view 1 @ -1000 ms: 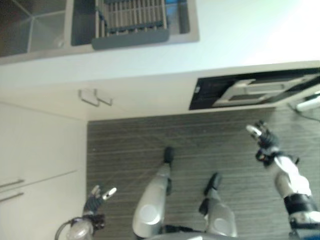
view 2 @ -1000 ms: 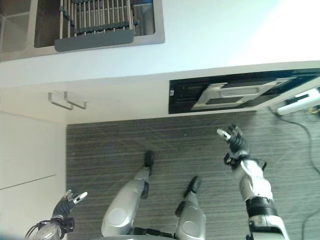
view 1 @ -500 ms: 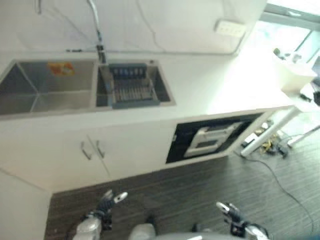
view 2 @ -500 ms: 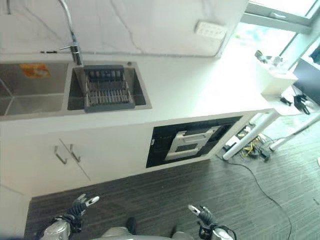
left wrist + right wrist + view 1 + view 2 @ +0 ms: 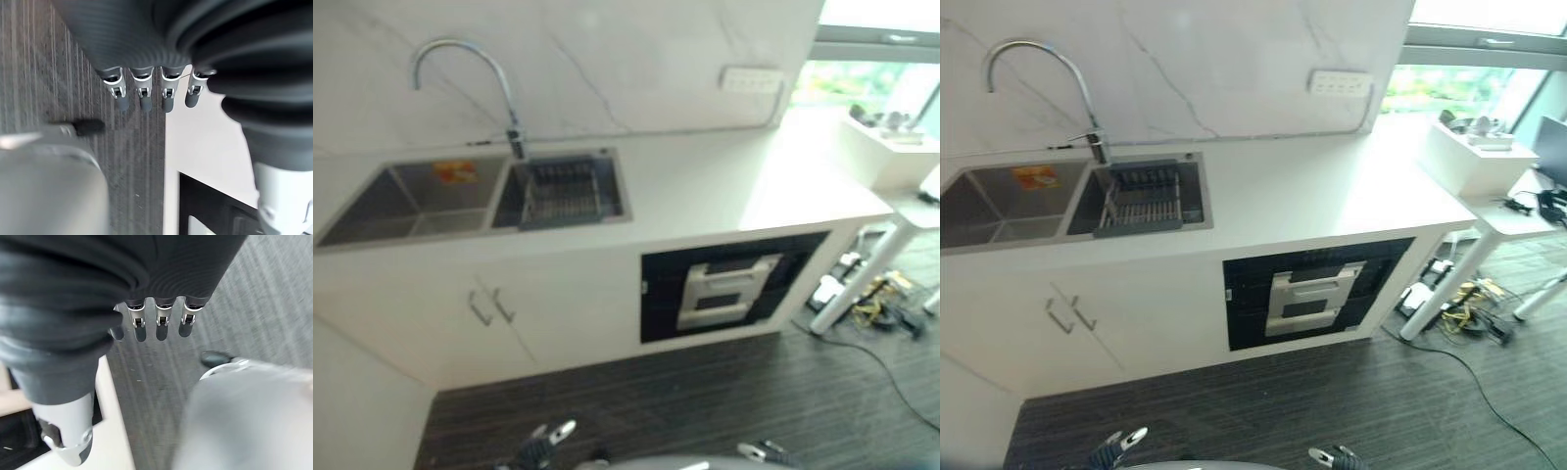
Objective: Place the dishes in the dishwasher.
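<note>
Both hands, left hand (image 5: 146, 98) and right hand (image 5: 156, 325), hang relaxed, empty. Dishes probably sit in the sink rack (image 5: 1141, 208); expect slippery, breakable ware, so grip by rims.

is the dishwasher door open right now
No, the dishwasher under the counter has its door shut flush with the white cabinet fronts.

Your two head views look down and forward from well back at the white counter (image 5: 1332, 196), the sink (image 5: 421, 196) and the dishwasher (image 5: 1312, 294), sharing nearly the same scene (the right eye sits slightly to the right). Each wrist view looks along its own fingers from very close, toward the striped floor (image 5: 39, 73).
</note>
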